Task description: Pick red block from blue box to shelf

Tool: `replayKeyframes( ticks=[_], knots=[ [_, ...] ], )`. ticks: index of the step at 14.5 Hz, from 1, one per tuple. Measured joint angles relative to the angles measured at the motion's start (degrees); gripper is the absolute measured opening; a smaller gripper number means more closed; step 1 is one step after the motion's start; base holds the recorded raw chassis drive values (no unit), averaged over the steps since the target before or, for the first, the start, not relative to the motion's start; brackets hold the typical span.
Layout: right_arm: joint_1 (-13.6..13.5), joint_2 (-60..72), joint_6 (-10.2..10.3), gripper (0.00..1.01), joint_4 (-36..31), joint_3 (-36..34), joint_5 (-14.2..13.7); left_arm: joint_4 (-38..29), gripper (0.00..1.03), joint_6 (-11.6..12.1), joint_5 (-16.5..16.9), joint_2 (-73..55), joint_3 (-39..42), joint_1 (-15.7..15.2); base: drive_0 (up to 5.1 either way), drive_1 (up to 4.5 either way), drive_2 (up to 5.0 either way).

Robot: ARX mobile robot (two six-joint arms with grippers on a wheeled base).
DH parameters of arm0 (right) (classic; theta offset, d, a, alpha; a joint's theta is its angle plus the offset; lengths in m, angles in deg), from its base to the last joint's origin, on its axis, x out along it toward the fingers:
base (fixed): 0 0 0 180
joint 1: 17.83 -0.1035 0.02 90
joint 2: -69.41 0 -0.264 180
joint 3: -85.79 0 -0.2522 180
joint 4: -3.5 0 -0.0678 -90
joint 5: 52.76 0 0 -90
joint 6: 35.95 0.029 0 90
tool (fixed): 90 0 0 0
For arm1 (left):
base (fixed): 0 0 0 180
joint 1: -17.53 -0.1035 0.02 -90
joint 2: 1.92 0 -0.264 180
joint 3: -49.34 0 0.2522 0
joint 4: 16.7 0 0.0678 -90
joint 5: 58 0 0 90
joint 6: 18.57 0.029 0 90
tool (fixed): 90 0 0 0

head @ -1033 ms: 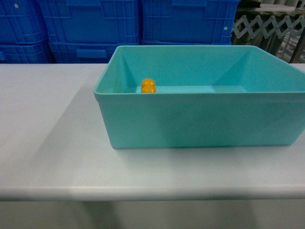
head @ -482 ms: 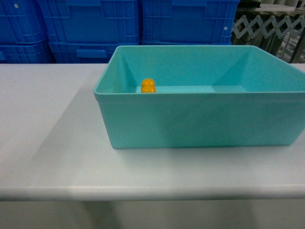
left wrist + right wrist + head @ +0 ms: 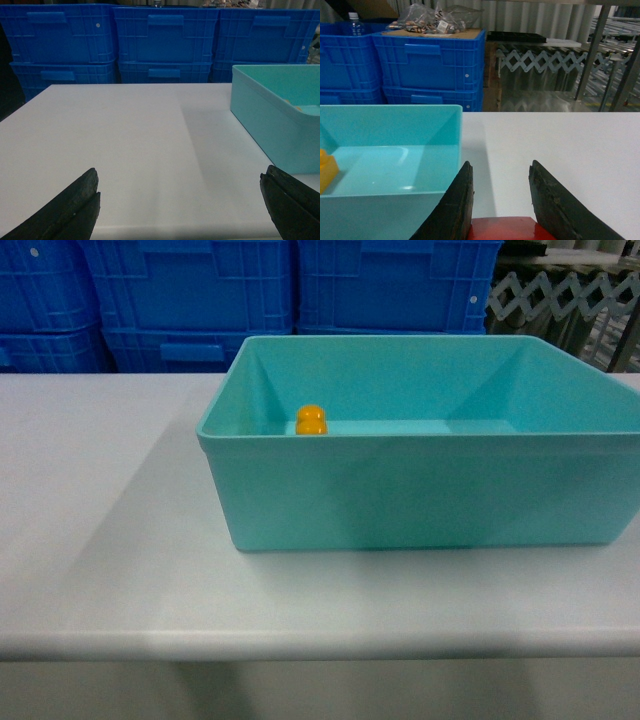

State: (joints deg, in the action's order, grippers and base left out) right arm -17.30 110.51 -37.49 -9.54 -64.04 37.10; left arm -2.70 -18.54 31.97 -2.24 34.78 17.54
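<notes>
The blue box (image 3: 420, 490) sits on the white worktop (image 3: 100, 540) and serves as the landmark for everything else. Inside it, near its far left corner, lies an orange-yellow rounded piece (image 3: 311, 420); the right wrist view catches the same piece at the box's inner left edge. Just beside the box's right wall, outside it and above the worktop, the right pincer (image 3: 501, 200) has its two dark fingers drawn in on the red block (image 3: 502, 229), whose glossy top shows between them at the bottom of that view. To the left of the box, the left pincer (image 3: 180, 205) hangs over bare worktop with its fingers spread wide and nothing between them. Behind the box, past the worktop's far edge, stand stacked dark blue ribbed crates (image 3: 190, 300), and to the right of those a grey folding lattice (image 3: 545, 62) and steel uprights (image 3: 592, 50).
</notes>
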Motion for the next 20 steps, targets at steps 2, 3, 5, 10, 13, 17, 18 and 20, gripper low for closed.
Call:
replayKeyframes(
  ticks=[2,3,5,10,13,17,18,20],
  knots=[
    [0.3,0.4,0.0,0.28,0.2,-0.1,0.0,0.0,0.98,0.0,0.0,0.0,0.0,0.0,0.0,0.0,0.0],
    [0.3,0.4,0.0,0.28,0.2,0.0,0.1,0.0,0.98,0.0,0.0,0.0,0.0,0.0,0.0,0.0,0.0],
    [0.3,0.0,0.0,0.28,1.2,-0.1,0.2,0.0,0.98,0.0,0.0,0.0,0.0,0.0,0.0,0.0,0.0],
    [0.7,-0.7,0.0,0.28,1.5,-0.1,0.2,0.0,0.98,0.0,0.0,0.0,0.0,0.0,0.0,0.0,0.0],
    [0.7,-0.7,0.0,0.28,1.5,-0.1,0.2,0.0,0.98,0.0,0.0,0.0,0.0,0.0,0.0,0.0,0.0],
    [0.7,-0.7,0.0,0.28,1.5,-0.1,0.2,0.0,0.98,0.0,0.0,0.0,0.0,0.0,0.0,0.0,0.0],
    [0.7,-0.7,0.0,0.28,1.5,-0.1,0.2,0.0,0.98,0.0,0.0,0.0,0.0,0.0,0.0,0.0,0.0],
    [0.7,-0.7,0.0,0.28,1.5,-0.1,0.3,0.0,0.98,0.0,-0.1,0.0,0.0,0.0,0.0,0.0,0.0]
  ],
)
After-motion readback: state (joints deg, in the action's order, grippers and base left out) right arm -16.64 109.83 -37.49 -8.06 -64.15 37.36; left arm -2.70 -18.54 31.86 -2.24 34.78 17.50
